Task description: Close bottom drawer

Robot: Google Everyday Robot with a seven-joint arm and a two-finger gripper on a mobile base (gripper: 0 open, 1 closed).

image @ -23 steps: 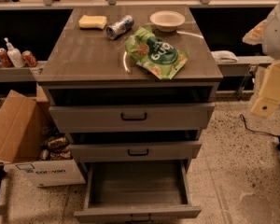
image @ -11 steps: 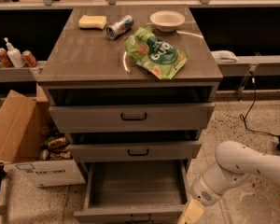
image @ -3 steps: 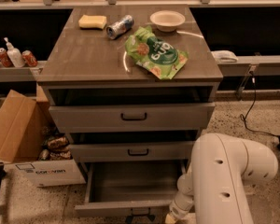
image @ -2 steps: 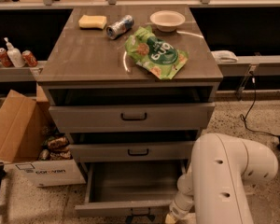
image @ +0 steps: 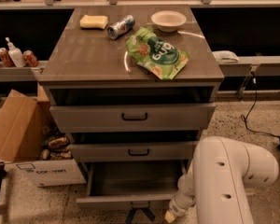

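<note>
The bottom drawer (image: 130, 200) is the lowest of three grey wood-grain drawers and stands pulled out, with its empty grey interior (image: 135, 178) showing. Its small dark handle (image: 140, 204) sits at the middle of the front panel. My gripper (image: 140, 214) is a yellowish shape at the lower frame edge, to the right of that handle and against the drawer front. My white arm (image: 224, 181) reaches down from the right, its wrist (image: 177, 209) by the drawer's right front corner.
The top drawer (image: 133, 117) and middle drawer (image: 137, 151) are each slightly ajar. The cabinet top holds a green chip bag (image: 156, 55), a can (image: 120, 26), a bowl (image: 168, 20) and a sponge (image: 94, 21). A cardboard box (image: 18, 134) stands on the floor at left.
The arm swung in from the right and dropped to the bottom drawer's front. Over the last second the drawer front has slid slightly inward; the arm has barely moved.
</note>
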